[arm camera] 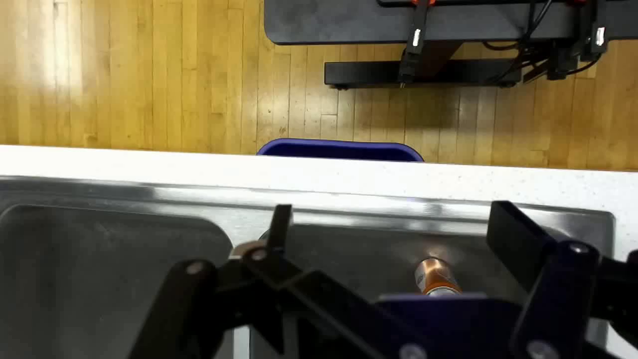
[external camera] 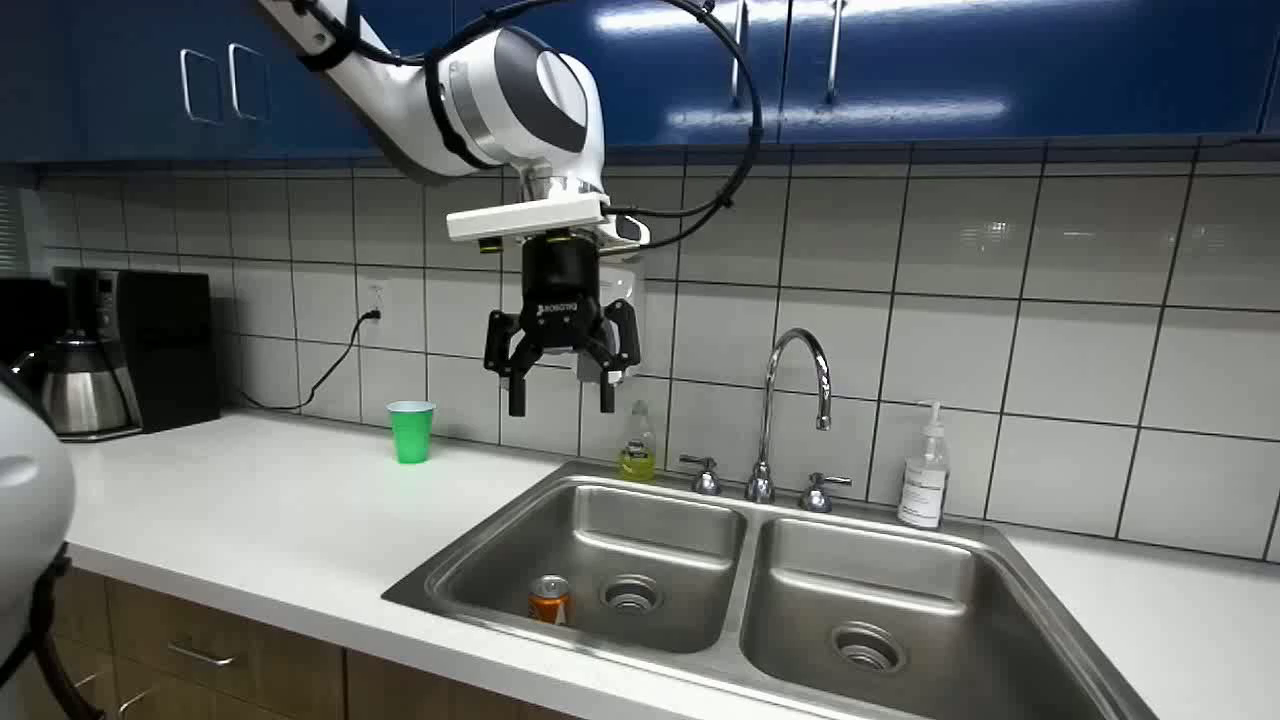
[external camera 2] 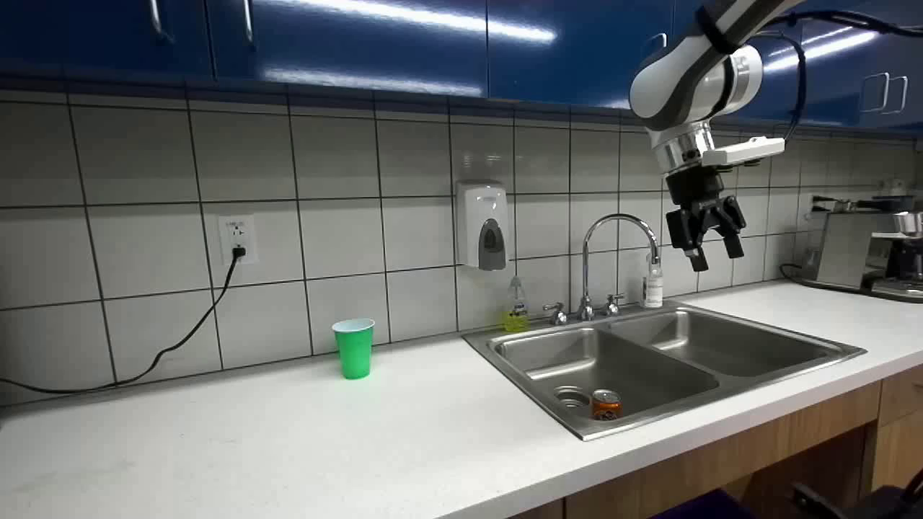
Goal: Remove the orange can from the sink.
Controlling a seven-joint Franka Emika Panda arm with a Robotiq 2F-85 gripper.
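The orange can [external camera: 550, 602] stands upright, metallic top up, in a basin of the steel double sink [external camera: 742, 590], close to that basin's drain. In an exterior view the can [external camera 2: 606, 407] shows low in the same basin of the sink [external camera 2: 663, 353], near the front wall. My gripper [external camera: 562, 405] is open and empty, fingers pointing down, high above the sink. It also hangs well above the counter in an exterior view [external camera 2: 717, 257]. In the wrist view the can [arm camera: 434, 274] lies between the spread fingers [arm camera: 392, 214], far below; the gripper body hides part of its top.
A chrome faucet [external camera: 768, 400] rises behind the sink, with a yellow soap bottle [external camera: 638, 455] and a clear pump bottle [external camera: 924, 475] beside it. A green cup [external camera: 411, 432] stands on the counter. A wall dispenser [external camera 2: 483, 223] hangs on the tiles. Blue cabinets [external camera: 1000, 70] are overhead.
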